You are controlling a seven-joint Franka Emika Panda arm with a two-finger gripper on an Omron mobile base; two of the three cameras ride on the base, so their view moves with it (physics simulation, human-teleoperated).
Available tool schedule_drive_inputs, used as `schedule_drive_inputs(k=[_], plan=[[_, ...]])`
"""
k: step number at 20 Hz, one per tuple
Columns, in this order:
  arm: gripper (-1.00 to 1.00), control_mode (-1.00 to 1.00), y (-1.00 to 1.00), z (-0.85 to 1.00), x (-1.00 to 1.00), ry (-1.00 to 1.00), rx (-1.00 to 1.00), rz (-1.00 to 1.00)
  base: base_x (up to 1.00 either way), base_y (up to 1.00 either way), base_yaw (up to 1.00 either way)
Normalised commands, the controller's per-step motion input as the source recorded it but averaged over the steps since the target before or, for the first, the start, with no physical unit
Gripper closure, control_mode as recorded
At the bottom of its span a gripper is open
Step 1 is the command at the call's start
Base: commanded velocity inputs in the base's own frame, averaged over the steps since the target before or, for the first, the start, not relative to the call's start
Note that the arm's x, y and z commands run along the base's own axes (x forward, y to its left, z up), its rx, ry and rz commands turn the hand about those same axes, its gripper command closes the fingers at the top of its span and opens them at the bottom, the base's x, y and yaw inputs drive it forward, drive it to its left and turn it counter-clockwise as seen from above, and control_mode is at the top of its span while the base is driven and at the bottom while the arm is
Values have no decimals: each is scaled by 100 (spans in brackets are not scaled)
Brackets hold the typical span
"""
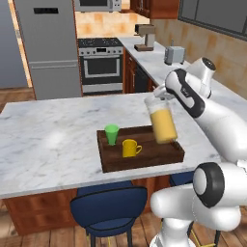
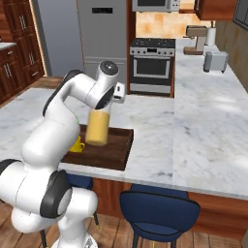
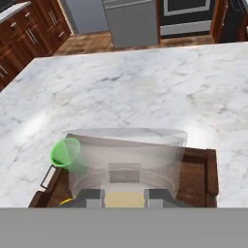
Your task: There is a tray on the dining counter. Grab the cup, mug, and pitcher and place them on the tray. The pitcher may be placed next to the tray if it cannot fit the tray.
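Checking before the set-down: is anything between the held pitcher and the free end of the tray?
Nothing visible. The tall clear glass pitcher of orange liquid hangs over the dark brown wooden tray's bare right end; green cup and yellow mug stand left.

Base views flank the tray (image 1: 141, 153); hand view looks down close

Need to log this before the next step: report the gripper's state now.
Gripper: closed on the rim of the tall clear glass pitcher of orange-yellow liquid, holding it over the dark brown wooden tray.
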Motion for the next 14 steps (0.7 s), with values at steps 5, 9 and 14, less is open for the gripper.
schedule_drive_inputs(k=[5,9,14], plan=[[100,-100,0,0,57,0,0,0,0,0,0],[100,-100,0,0,62,0,0,0,0,0,0],[100,-100,3,0,56,4,0,0,0,0,0]])
